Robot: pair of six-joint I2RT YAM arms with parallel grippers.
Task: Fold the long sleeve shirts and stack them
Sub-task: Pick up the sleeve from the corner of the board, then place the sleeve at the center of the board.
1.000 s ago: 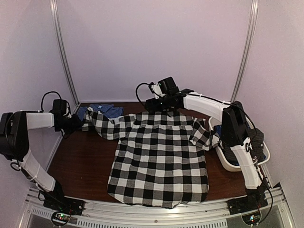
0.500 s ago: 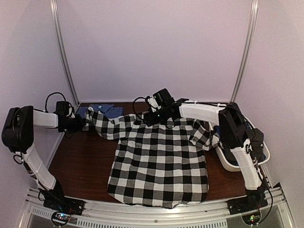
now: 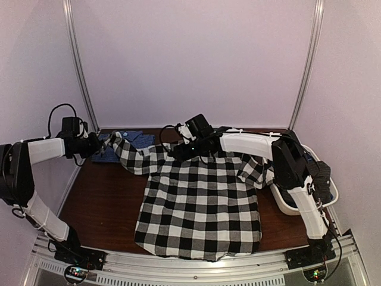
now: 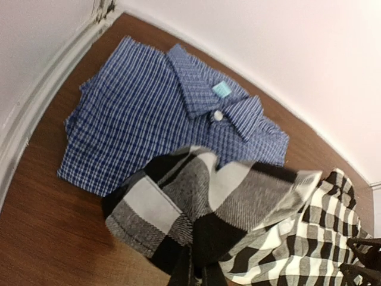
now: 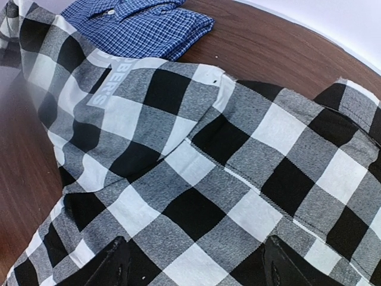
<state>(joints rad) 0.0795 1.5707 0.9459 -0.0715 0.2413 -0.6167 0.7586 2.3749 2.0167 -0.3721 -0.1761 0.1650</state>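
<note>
Leftward, left end effector (image 3: 100, 145) pinching checked shirt (image 3: 199, 196) sleeve; right end effector (image 3: 180, 152) wide, over shoulder.

Surface (image 3: 107, 202): dark brown wood grain, filling the floor of the enclosure from the near rail to the back wall.
Basket (image 3: 290, 208): white plastic, oval, standing at the right edge of the surface.
Walls (image 3: 190, 59): plain pale panels at the back and both sides.
Posts (image 3: 76, 65): two slim metal uprights, one in each back corner.
Rail (image 3: 196, 271): slotted aluminium profile along the near edge.
</note>
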